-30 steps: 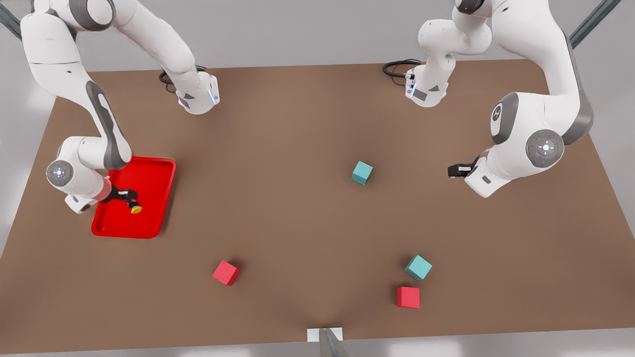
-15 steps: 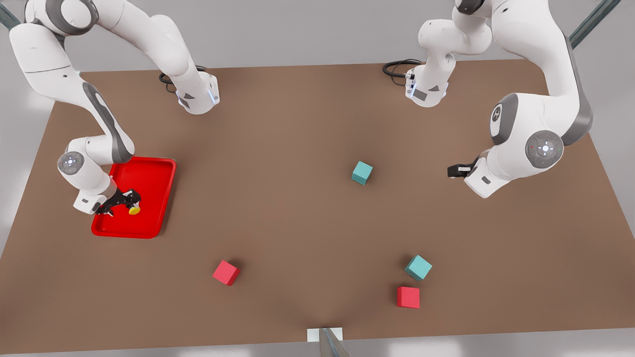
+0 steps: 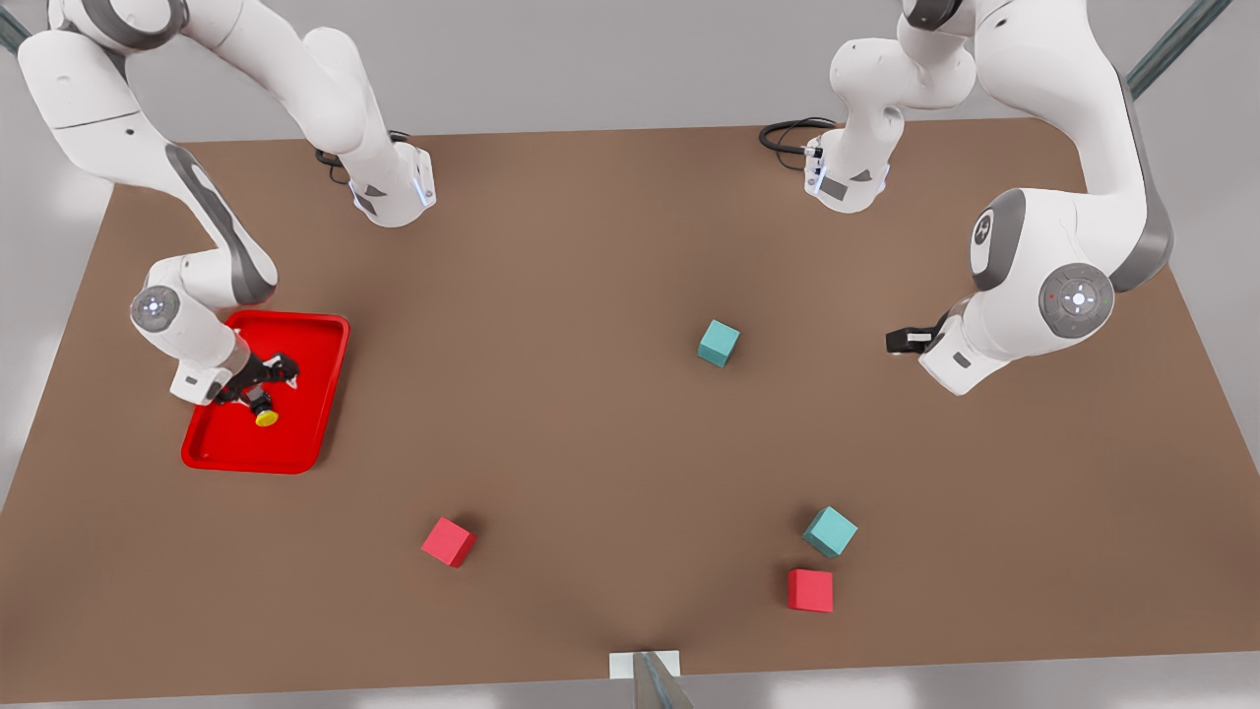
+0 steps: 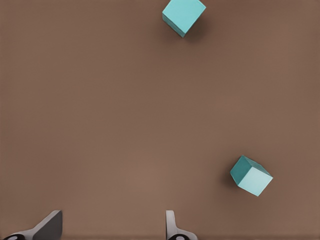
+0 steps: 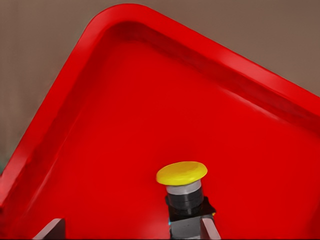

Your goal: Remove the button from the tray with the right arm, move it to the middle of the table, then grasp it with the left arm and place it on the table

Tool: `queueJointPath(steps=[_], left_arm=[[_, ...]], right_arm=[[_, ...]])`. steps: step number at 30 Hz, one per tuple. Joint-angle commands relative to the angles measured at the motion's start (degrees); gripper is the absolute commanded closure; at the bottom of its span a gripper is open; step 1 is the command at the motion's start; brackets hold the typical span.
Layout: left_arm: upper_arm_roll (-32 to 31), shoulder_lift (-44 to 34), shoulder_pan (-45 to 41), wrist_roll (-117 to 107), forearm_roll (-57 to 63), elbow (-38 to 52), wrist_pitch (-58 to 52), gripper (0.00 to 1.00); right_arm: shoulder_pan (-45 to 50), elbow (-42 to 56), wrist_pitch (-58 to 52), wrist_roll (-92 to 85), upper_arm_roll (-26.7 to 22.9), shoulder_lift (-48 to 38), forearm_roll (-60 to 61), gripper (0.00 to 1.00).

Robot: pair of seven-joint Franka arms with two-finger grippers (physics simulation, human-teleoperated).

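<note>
The button (image 3: 266, 416), a yellow cap on a short black body, rests in the red tray (image 3: 315, 394) at the front view's left. Over the tray, my right gripper (image 3: 264, 386) is slanted down and open. In the right wrist view the button (image 5: 182, 173) stands between the spread fingertips (image 5: 206, 227), close against one of them; the right gripper (image 5: 129, 227) is not closed on it. At the front view's right, my left gripper (image 3: 898, 341) waits above the brown table (image 3: 591, 295). The left gripper (image 4: 111, 227) is open with nothing in it.
A teal cube (image 3: 719, 343) lies mid-table, and another teal cube (image 3: 830, 532) sits beside a red cube (image 3: 810, 590) near the front. A further red cube (image 3: 449, 542) lies front left. The two arm bases stand at the table's far edge.
My right wrist has swung up and toward the front view's right, turning the hand over the button. The button has stayed in place in the tray. The left arm has barely shifted.
</note>
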Motion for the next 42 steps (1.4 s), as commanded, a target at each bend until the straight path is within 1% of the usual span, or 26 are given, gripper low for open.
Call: queueJointPath(steps=[1,3,6,9,10,12,16,19,25,32,34,35,36,42], left_arm=[[0.0,0.0,-0.6,-0.1,0.0,0.0,0.0,0.00],[0.0,0.2,-0.6,-0.1,0.0,0.0,0.0,0.00],[0.0,0.2,-0.6,0.0,0.0,0.0,0.0,0.00],[0.0,0.3,-0.6,0.0,0.0,0.0,0.2,0.00],[0.0,0.4,-0.6,0.0,0.0,0.0,0.1,0.00],[0.1,0.4,-0.6,0.0,0.0,0.0,0.2,0.00],[0.1,0.6,-0.5,0.0,0.0,0.0,0.1,0.00],[0.1,0.6,-0.5,0.0,0.0,0.0,0.0,0.00],[0.1,0.6,-0.6,0.0,0.0,0.0,0.0,0.00],[0.3,0.7,-0.4,0.1,0.0,0.0,0.4,0.00],[0.5,0.6,0.1,0.1,0.0,0.1,0.8,0.00],[0.6,0.7,0.4,0.0,0.0,0.1,1.0,0.00],[0.6,0.8,1.2,-0.1,-0.3,0.1,1.0,0.00],[0.6,1.1,2.1,-0.1,-0.4,0.0,1.0,0.00]], right_arm=[[-2.6,-1.3,-2.1,1.4,1.5,-0.4,0.1,0.00],[-3.5,-1.4,-2.1,1.7,1.4,-0.4,0.0,0.00],[-3.3,-0.8,-2.1,1.8,-0.1,-0.2,-0.5,0.00],[-1.5,-0.2,-2.1,2.8,-3.4,0.3,-2.5,0.00],[-1.1,-0.2,-2.1,2.9,-3.5,0.4,-2.5,0.00],[3.4,0.7,-1.6,4.0,-8.0,0.4,-2.6,0.00],[4.7,2.8,-1.6,4.0,-9.1,2.5,-4.3,0.00],[4.7,3.1,-1.5,3.4,-11.3,2.7,-6.7,0.00],[4.0,1.5,-2.0,3.6,-11.8,3.3,-7.3,0.00],[3.9,1.6,-2.2,3.4,-11.9,3.2,-7.3,0.00],[4.7,2.9,-2.2,2.9,-11.9,3.3,-7.3,0.00],[4.7,3.2,-2.2,1.6,-12.1,4.0,-8.4,0.00],[5.2,4.4,-2.0,-1.5,-13.4,4.7,-9.4,0.00],[5.5,6.5,-1.5,-15.6,-13.4,7.8,-9.4,0.00]])
